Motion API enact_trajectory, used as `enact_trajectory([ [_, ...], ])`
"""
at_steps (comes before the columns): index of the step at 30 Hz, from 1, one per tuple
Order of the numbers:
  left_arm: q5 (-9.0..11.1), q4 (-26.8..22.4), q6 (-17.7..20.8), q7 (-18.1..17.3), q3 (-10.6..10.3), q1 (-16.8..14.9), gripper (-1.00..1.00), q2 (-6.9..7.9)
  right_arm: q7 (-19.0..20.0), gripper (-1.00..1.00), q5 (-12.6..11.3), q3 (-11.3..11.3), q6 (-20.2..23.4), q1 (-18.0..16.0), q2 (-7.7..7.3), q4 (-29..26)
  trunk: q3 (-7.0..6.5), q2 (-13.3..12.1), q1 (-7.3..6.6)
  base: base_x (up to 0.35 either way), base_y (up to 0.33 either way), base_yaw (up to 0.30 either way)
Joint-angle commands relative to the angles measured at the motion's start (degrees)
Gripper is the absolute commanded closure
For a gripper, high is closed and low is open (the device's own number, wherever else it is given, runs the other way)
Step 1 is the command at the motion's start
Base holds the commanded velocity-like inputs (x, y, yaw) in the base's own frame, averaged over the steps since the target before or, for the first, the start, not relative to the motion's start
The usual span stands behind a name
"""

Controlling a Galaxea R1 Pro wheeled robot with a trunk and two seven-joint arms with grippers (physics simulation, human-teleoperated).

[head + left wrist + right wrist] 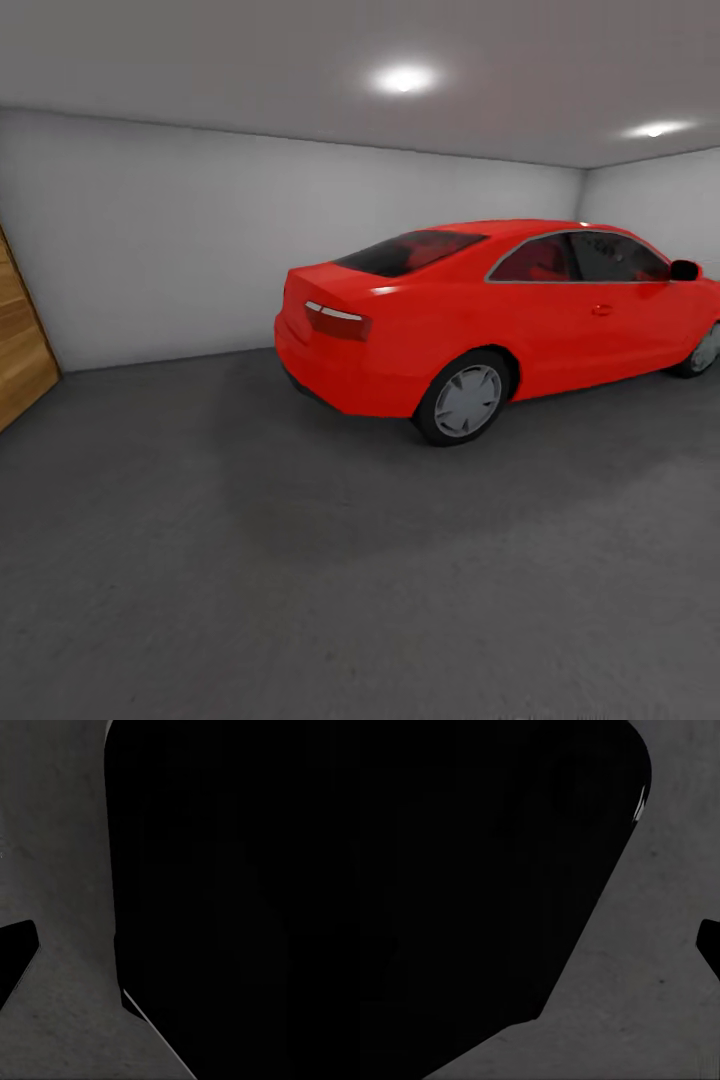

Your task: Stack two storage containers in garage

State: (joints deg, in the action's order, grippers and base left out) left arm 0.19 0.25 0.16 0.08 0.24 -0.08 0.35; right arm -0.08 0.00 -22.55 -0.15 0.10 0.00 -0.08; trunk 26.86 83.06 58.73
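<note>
Grey-white walls (150, 230) and a dark grey, matte, concrete-like floor (250, 560) tell me I am in the garage, with a glossy red two-door car (490, 320) parked toward the far corner and a slice of a brown horizontal-plank door (18, 345) off to the car's rear side, well apart from it. Two round ceiling lights (403, 78) glow above the car. From my head camera I see open floor between me and the car's rear wheel (466, 400). My left wrist camera looks down on mottled grey floor (60, 870) past a large black shape I cannot identify, and my right wrist camera gives much the same, grey floor (660, 982) beside a black mass. I cannot tell whether either tool is apart, together or clamped on anything. I cannot say where the two red-orange storage containers are, nor how they lie relative to either tool. My judgement is that I am choosing a spot in the garage. To do it well I would pick the bare stretch of floor well short of the car's rear bumper (330, 385), keep clear of the plank door, and leave room to set one bin flat before squaring the second on top.
</note>
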Motion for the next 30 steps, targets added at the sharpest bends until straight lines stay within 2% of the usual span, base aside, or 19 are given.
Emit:
enact_trajectory([
  [1, 0.04, 0.01, 0.02, 0.01, 0.02, -0.01, -1.0, 0.01, -0.01, -1.0, 0.0, -0.22, -0.02, -0.01, 0.0, -0.01, 0.01, 0.02, 0.0, 0.0, 0.0, -0.283],
  [30, -0.11, 0.01, 0.02, 0.01, -0.01, -0.01, -1.0, -0.17, -0.01, -1.0, 0.0, -0.22, 0.07, -0.01, 0.0, -0.01, -0.57, 0.02, 0.0, 0.0, 0.0, -0.293],
])
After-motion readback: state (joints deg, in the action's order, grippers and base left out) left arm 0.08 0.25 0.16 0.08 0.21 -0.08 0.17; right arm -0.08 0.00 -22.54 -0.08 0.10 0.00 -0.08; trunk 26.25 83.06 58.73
